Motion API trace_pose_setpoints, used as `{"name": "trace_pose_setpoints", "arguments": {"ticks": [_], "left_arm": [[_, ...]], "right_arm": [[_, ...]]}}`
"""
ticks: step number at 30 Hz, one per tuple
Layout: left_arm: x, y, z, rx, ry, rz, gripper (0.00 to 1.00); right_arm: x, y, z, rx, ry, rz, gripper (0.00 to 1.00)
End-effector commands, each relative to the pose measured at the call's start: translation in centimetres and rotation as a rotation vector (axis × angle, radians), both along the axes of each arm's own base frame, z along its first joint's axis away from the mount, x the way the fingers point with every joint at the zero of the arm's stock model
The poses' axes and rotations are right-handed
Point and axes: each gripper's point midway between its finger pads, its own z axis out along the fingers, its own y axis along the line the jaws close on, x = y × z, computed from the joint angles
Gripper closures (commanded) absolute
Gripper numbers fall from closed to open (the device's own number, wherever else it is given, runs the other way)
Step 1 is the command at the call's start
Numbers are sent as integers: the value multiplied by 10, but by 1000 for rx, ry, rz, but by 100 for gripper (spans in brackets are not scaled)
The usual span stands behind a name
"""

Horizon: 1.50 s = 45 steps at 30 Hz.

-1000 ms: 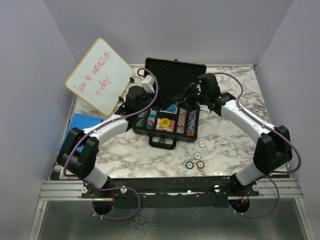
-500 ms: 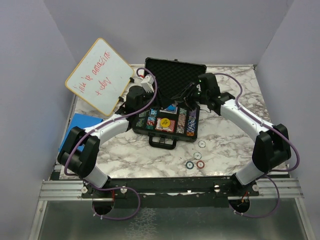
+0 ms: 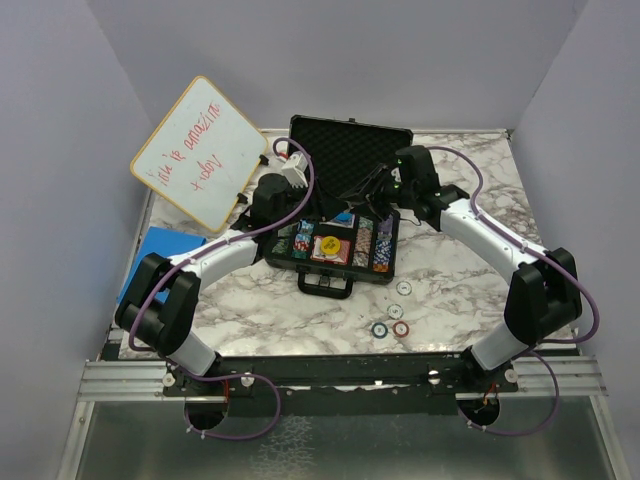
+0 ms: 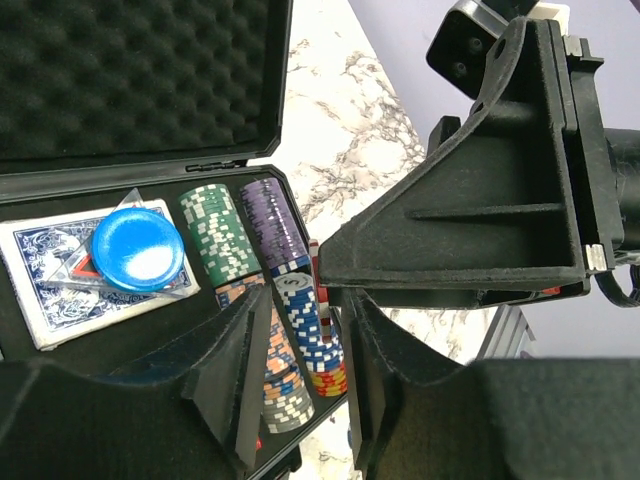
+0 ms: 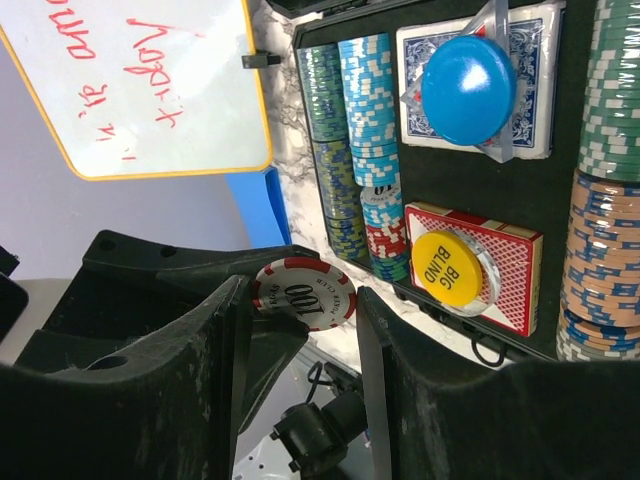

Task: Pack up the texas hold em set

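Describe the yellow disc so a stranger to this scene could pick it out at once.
Find the open black briefcase in the middle of the marble table; two card decks lie in its centre. The yellow disc rests on the red-backed deck, the one nearer the handle. Unlike the blue disc on the blue-backed deck, it is printed BIG BLIND.

Robot test booth, plain lilac walls (image 3: 400, 60), marble-patterned tabletop (image 3: 450, 280), aluminium mounting rail (image 3: 130, 380).

Between our right fingers (image 5: 215, 340) we see a red-and-white chip (image 5: 303, 293); beyond them a blue disc (image 5: 468, 88) on blue-patterned cards (image 5: 530, 60), a yellow disc (image 5: 444, 258) on red cards (image 5: 512, 292), white grey-veined worktop (image 3: 450, 280).
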Motion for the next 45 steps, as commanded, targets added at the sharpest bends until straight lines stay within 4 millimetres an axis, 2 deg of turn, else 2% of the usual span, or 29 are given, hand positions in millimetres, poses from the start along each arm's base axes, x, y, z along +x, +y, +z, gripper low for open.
{"name": "trace_pose_setpoints", "arguments": {"ticks": [1, 7, 11, 13, 15, 19, 22, 27, 31, 35, 37, 45], "left_arm": [[-2, -3, 8, -18, -24, -11, 63], [1, -4, 14, -30, -27, -5, 79], [1, -4, 19, -27, -49, -7, 100], [0, -4, 20, 1, -98, -34, 100], [-3, -2, 22, 49, -172, -61, 100], [-10, 11, 16, 235, -376, -135, 100], [-22, 22, 6, 405, -530, -271, 100], [-47, 45, -17, 668, -721, -564, 100], [-65, 65, -30, 734, -712, -740, 100], [-79, 83, -50, 783, -608, -869, 100], [-78, 91, -61, 833, -578, -886, 100], [-71, 104, -82, 920, -529, -928, 100]], "right_arm": [[-3, 8, 9, 37, -19, 36, 53], [-3, 11, 7, 44, -21, 58, 53], [-2, 12, 4, 41, -21, 64, 53], [2, 10, 6, 27, -37, 55, 49], [8, 4, 12, -5, -65, 33, 39], [22, -18, 28, -64, -135, -31, 27], [26, -37, 34, -87, -169, -72, 25], [23, -68, 20, -147, -150, -119, 25], [17, -90, 9, -186, -126, -147, 25], [12, -107, 0, -218, -105, -172, 25], [9, -113, -3, -231, -98, -178, 25], [4, -124, -10, -265, -80, -187, 25]]}}
